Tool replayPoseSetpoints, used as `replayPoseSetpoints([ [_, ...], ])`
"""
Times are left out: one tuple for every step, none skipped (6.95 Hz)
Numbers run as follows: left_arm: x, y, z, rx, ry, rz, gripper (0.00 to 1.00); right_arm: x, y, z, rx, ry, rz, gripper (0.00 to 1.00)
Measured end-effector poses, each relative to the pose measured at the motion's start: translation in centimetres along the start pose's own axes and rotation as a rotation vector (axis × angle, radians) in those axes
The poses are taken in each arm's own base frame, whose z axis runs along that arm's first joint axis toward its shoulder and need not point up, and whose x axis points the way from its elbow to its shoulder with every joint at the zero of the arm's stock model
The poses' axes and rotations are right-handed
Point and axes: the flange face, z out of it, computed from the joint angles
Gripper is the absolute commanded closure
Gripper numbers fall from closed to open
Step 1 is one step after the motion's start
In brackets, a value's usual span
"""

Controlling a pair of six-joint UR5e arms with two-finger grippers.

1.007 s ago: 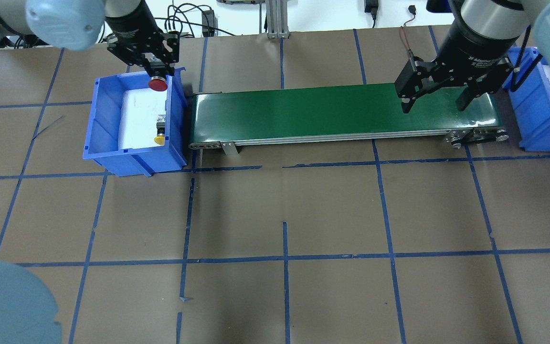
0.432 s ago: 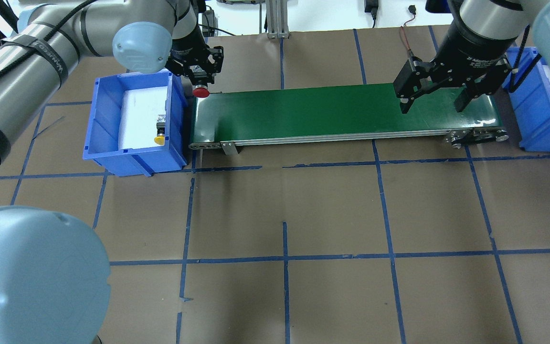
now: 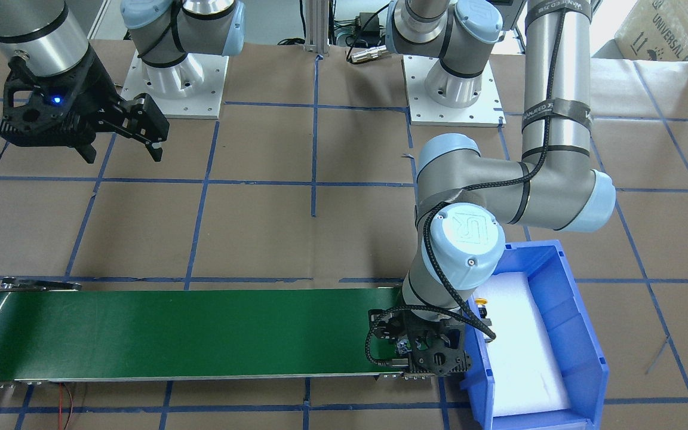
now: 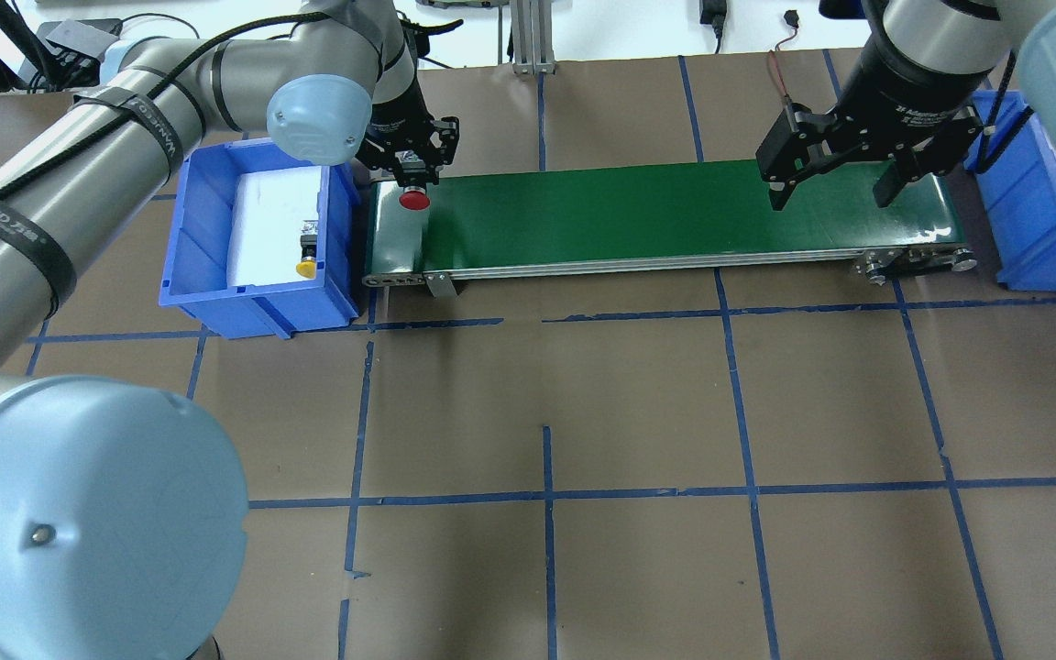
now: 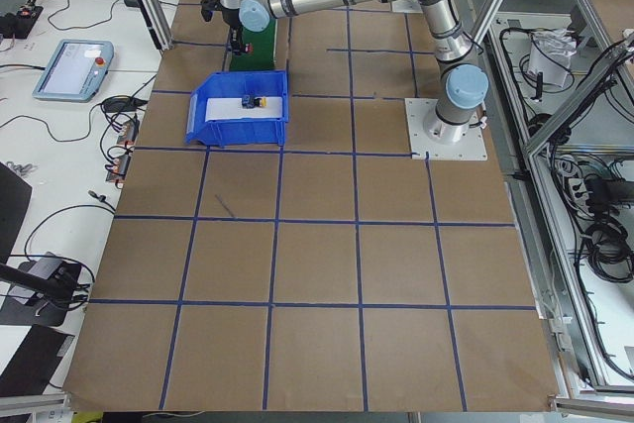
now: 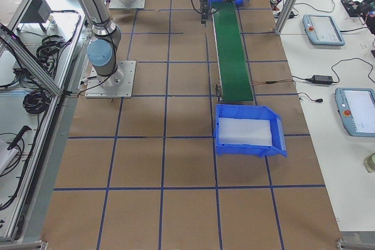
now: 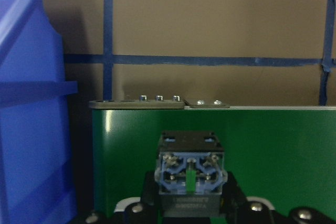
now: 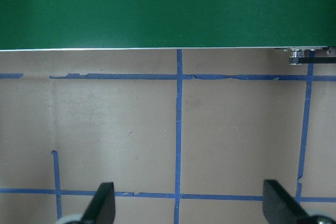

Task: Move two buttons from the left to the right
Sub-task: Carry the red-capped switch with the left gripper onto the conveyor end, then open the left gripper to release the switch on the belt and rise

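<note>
My left gripper [image 4: 414,180], jaws clamped on red mushroom-capped push-button [image 4: 414,200], has moved over green conveyor belt [image 4: 638,213]; my right gripper [image 4: 835,194] keeps jaws apart.

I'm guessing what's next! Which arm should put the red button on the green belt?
Left. The left gripper holds the red button over the belt; the right gripper hangs open at the far end.
</note>
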Motion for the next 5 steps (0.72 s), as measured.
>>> replayPoseSetpoints([
  [0.9, 0.3, 0.5, -0.007, -0.004, -0.011, 0.58, 0.0, 0.0, 0.0, 0.003, 0.002, -0.002, 0.00],
  [1.9, 0.7, 0.8, -0.009, -0.009, -0.037, 0.35, 0.0, 0.0, 0.0, 0.004, 0.005, -0.005, 0.00],
  [2.8, 1.0, 0.9, -0.007, -0.011, -0.063, 0.00, 0.0, 0.0, 0.0, 0.004, 0.006, -0.010, 0.00],
  [3.2, 1.1, 0.7, -0.002, -0.012, -0.077, 0.00, 0.0, -0.1, 0.1, 0.003, 0.006, -0.013, 0.00],
  [3.2, 1.1, 0.2, 0.008, -0.012, -0.085, 0.00, 0.0, -0.1, 0.1, 0.001, 0.006, -0.016, 0.00],
])
